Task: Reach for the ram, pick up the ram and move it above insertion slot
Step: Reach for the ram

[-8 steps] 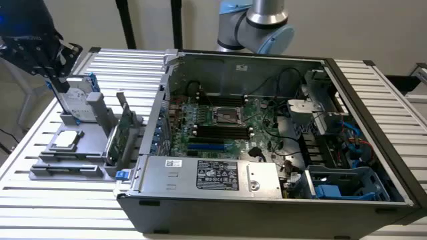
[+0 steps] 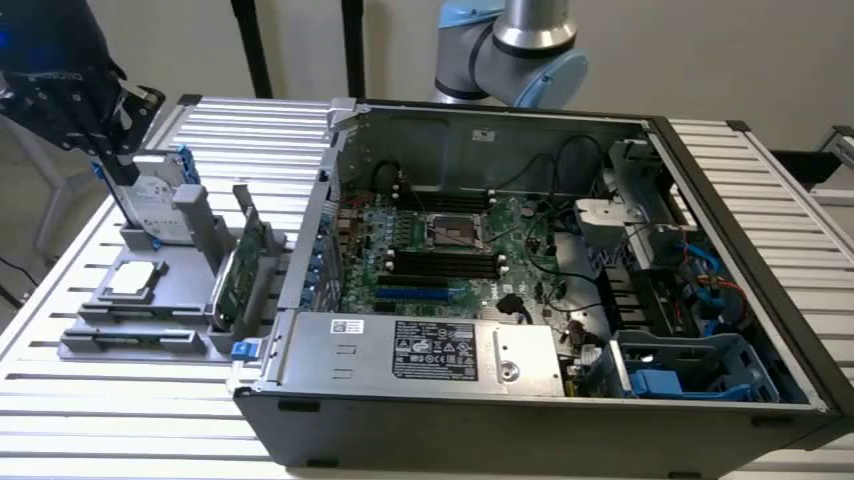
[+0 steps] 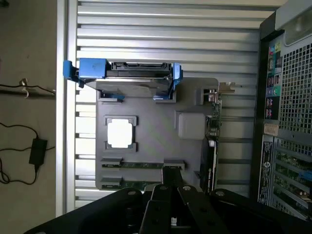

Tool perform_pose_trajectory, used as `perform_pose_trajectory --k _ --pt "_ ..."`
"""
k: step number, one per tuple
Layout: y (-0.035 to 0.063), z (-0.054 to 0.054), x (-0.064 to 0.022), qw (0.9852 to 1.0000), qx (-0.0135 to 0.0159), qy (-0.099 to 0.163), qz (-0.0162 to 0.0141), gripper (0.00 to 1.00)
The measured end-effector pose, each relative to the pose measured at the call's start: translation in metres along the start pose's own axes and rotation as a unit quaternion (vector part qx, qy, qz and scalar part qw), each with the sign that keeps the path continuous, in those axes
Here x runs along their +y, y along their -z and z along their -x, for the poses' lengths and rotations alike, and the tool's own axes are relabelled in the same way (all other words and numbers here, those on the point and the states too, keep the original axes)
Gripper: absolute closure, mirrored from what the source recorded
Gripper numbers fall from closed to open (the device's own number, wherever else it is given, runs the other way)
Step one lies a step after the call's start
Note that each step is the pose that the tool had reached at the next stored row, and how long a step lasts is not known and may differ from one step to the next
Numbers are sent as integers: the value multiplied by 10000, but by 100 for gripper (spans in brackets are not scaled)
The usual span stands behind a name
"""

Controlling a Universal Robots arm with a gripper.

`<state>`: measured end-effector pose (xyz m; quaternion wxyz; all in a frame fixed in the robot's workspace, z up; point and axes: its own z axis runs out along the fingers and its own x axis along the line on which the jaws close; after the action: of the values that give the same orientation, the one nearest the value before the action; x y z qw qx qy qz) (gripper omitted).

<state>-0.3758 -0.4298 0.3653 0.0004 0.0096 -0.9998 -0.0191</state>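
The task is at its very start: nothing has been lifted, and both the pick-up and the carry to the slot remain to be done. The gripper (image 3: 172,171) hangs over the gray holder (image 2: 94,345) that stands on the slatted table (image 2: 134,420), at the exterior view's left of the open computer case (image 2: 534,400). Its fingers look drawn together at the tips with nothing between them, so it holds no part. In the wrist view the ram (image 3: 141,165) sits in its cradle at one end of the holder, a thin green strip between two gray clips, just beside the fingertips but, as far as I can judge, not touched by them; a second strip like it lies in the next cradle. The hard drive (image 3: 139,73) with blue rails stands at the holder's other end. The insertion slot (image 2: 438,262), one of the long black sockets on the board inside the case, is well apart from the gripper and looks unfilled
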Motion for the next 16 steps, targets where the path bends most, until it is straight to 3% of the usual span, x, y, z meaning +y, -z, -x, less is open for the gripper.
perform_pose_trajectory --k 7,16 --pt "0 -2 -26 10000 1 -1 -1 89" --pt "-21 -28 -425 10000 0 0 1 89"
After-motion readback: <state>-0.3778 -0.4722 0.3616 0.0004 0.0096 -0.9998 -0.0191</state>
